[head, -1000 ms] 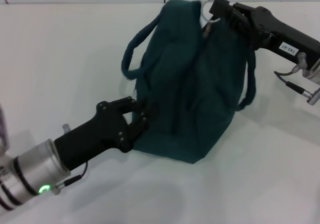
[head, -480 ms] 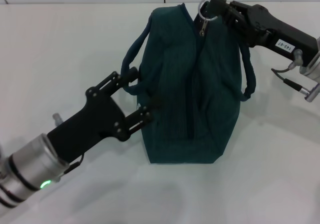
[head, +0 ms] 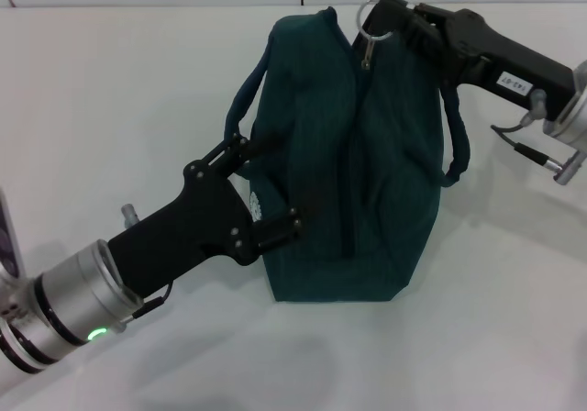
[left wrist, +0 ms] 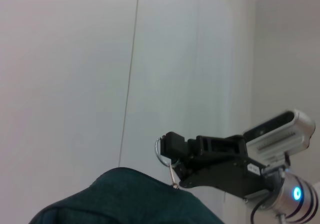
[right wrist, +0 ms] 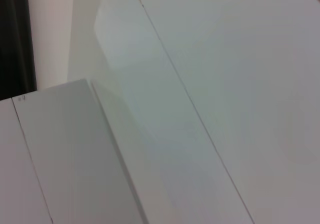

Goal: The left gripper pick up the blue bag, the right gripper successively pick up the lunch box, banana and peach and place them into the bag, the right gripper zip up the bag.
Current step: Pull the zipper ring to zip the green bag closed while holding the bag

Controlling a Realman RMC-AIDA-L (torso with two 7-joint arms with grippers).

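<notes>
The blue bag [head: 353,154] stands upright on the white desk [head: 110,90], a little toward one o'clock of the head view's centre, its top edge drawn together so nothing inside can be seen. It is soft, dark teal fabric, creased in long vertical folds, with one loop handle [head: 246,99] arching off its nine o'clock side and another [head: 456,145] hanging at three o'clock; a small round white logo [head: 254,202] shows low on the near side. The left tool [head: 268,191] reaches in from seven o'clock on a black, angular body behind a ribbed silver wrist; its fingers are spread apart against the bag's near side, one up by the handle's base, the other lower, just past the logo, and nothing is clamped between them. The right tool [head: 378,16] comes in from three o'clock, long and black, its tip pinched shut on the metal ring-pull [head: 366,18] at the bag's twelve o'clock end; the left wrist view shows the same ring [left wrist: 161,151] held at the tip above the fabric crest.
</notes>
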